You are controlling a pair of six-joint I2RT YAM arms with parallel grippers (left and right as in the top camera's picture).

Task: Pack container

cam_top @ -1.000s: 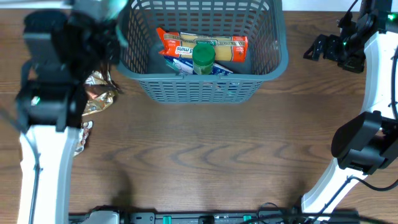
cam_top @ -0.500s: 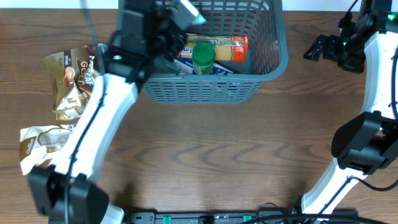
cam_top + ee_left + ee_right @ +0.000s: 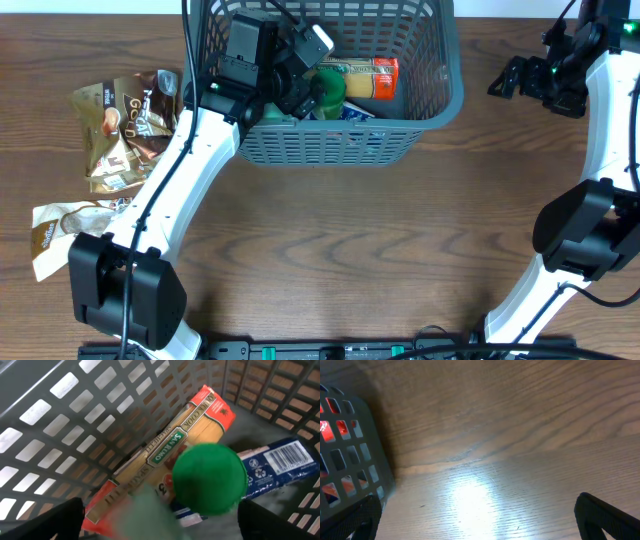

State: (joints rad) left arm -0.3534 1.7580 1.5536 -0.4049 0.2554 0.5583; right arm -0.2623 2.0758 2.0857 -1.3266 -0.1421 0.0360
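The container (image 3: 440, 95), a dark grey lattice basket, stands at the table's far middle. In it lie an orange spaghetti pack (image 3: 370, 75), a green-lidded jar (image 3: 330, 88) and a blue pack (image 3: 355, 112). My left gripper (image 3: 295, 80) reaches inside the container. In the left wrist view the gripper (image 3: 160, 521) is open wide above the spaghetti pack (image 3: 165, 455), the jar's lid (image 3: 210, 477) and the blue pack (image 3: 280, 462). A blurred pale green thing (image 3: 155, 512) shows between the fingers, touching neither. My right gripper (image 3: 515, 75) hangs open over bare table right of the container.
Brown and gold coffee bags (image 3: 125, 125) lie left of the container, with another bag (image 3: 65, 225) nearer the left edge. The right wrist view has the container's corner (image 3: 345, 455) at left and wood table (image 3: 495, 460) under the open gripper (image 3: 485, 521).
My left arm swung from the table's left side to inside the container and its jaws went from shut to open. The coffee bags are now uncovered. The right arm has not moved.
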